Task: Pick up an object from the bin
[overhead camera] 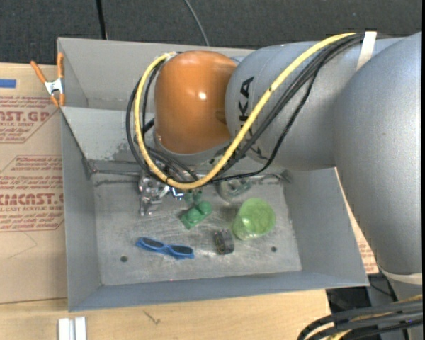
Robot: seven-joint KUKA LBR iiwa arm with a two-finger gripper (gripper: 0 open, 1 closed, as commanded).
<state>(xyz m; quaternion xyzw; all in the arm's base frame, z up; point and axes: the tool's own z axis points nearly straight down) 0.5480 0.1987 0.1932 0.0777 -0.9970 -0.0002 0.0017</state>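
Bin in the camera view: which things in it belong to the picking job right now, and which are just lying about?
Job in hand: gripper, low over the bin floor; small dark green piece, the nearest thing beside it.
Lying about: blue glasses-shaped thing; pale green round thing; small dark grey piece.

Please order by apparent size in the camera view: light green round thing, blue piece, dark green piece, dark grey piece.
1. light green round thing
2. blue piece and dark green piece: unsure, since the blue is longer but thinner
3. dark grey piece, smallest
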